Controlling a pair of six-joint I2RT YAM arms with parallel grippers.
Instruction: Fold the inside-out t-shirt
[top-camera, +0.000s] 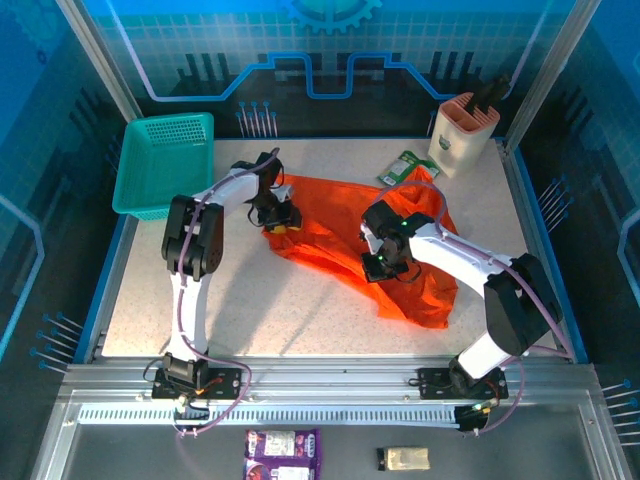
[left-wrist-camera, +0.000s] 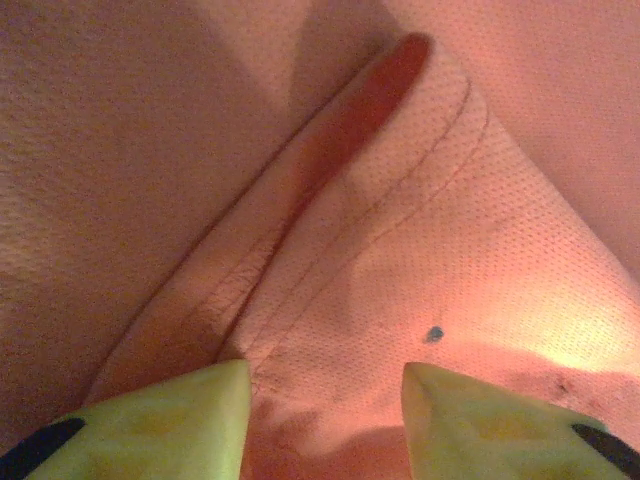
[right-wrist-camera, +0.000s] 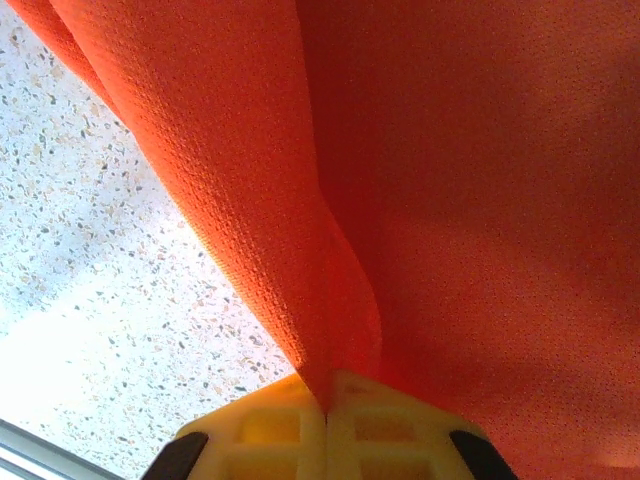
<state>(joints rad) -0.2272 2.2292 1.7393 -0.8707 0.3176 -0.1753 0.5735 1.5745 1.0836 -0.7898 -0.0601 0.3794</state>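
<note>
Speckled desk (top-camera: 330, 320): orange t-shirt (top-camera: 330, 235) lies crumpled on it, spread from centre toward the right rear, apart from the teal basket (top-camera: 165, 160) at rear left. Right gripper (right-wrist-camera: 325, 400): jaws together, clamped on a fold of the t-shirt, with bare desk visible beside it. Left gripper (left-wrist-camera: 325, 385): jaws apart over the t-shirt's left end, a stitched hem running between them, not pinched.

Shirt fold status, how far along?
Early. Nothing folded: the shirt lies crumpled on the table. In hand: right gripper shut on a pinch of cloth, left gripper open over a stitched hem. Left: spread it flat, then every fold.
</note>
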